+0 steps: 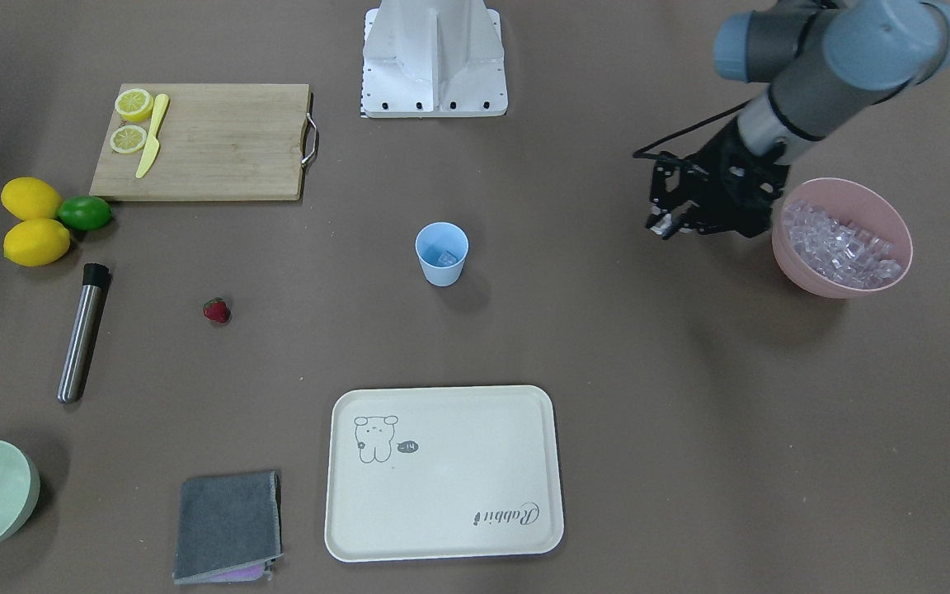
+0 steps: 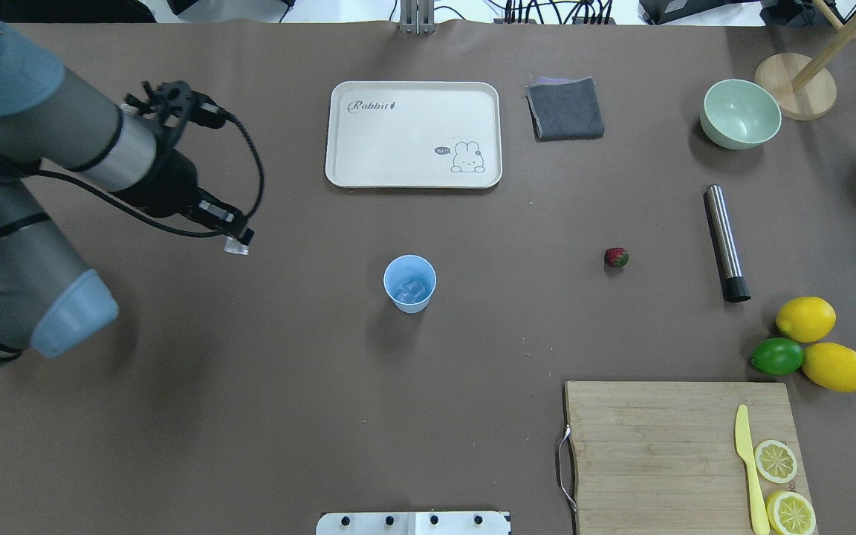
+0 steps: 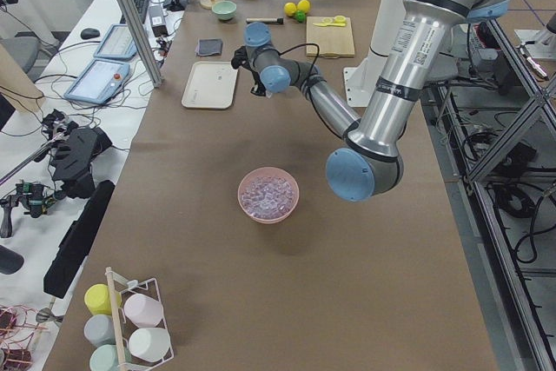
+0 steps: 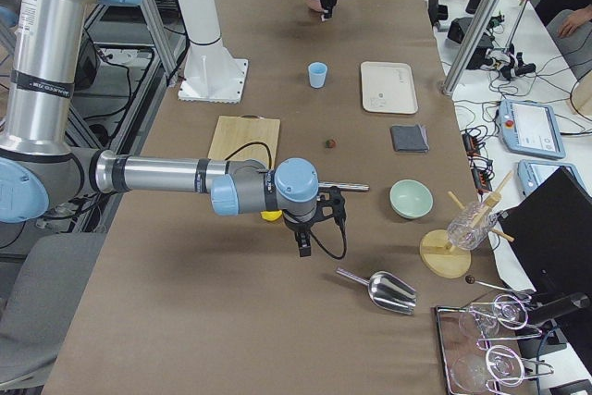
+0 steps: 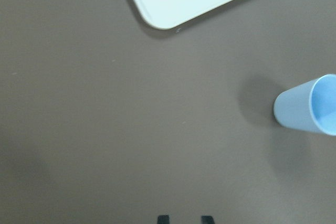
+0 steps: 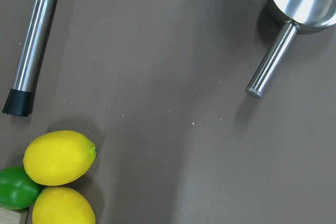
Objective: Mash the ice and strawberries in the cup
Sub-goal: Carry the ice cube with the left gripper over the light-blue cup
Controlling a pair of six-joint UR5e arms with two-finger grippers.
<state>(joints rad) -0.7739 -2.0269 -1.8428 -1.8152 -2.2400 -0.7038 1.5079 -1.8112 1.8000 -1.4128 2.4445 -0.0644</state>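
Left tool (image 2: 237, 244) pinching what looks like an ice cube (image 2: 235, 249), well short of the cup (image 2: 397, 269) mid-desk — centre over the rim, drop low before release so nothing bounces out.

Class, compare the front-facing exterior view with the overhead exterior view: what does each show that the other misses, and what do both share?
Only the front-facing view shows the pink bowl of ice. Only the overhead view shows the round wooden stand near the table's far edge. Both show the cup, the strawberry, the tray, the cutting board and the left gripper.
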